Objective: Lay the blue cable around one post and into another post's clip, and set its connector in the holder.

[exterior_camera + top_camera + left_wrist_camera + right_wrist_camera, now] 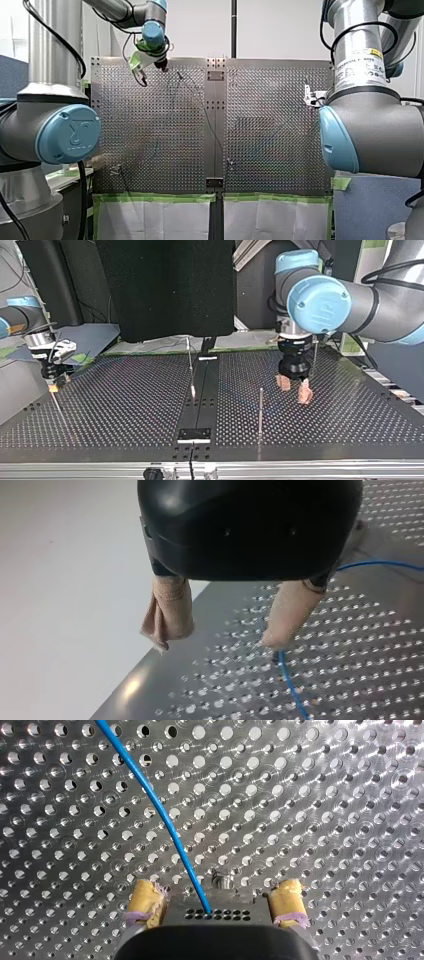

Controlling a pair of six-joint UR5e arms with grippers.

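The blue cable (pixel 165 815) lies on the perforated plate and runs in between the yellow pads (pixel 145 902) of my right gripper (pixel 215 889), which stands open with its pads wide of the cable. In the left wrist view the same cable (pixel 290 685) passes under one beige pad (pixel 287 615) of my left gripper (pixel 217 642), also open and holding nothing. In the top view my left gripper (pixel 295 389) hovers just above the plate at the right. My right gripper (pixel 54 382) sits low at the far left. The connector is not visible.
A thin upright post (pixel 260 412) stands near my left gripper, and another post (pixel 189 360) rises at the centre seam. A small black plate (pixel 195 434) sits on the seam near the top view's front edge. Green tape (pixel 155 197) lines the table's edge in the front view.
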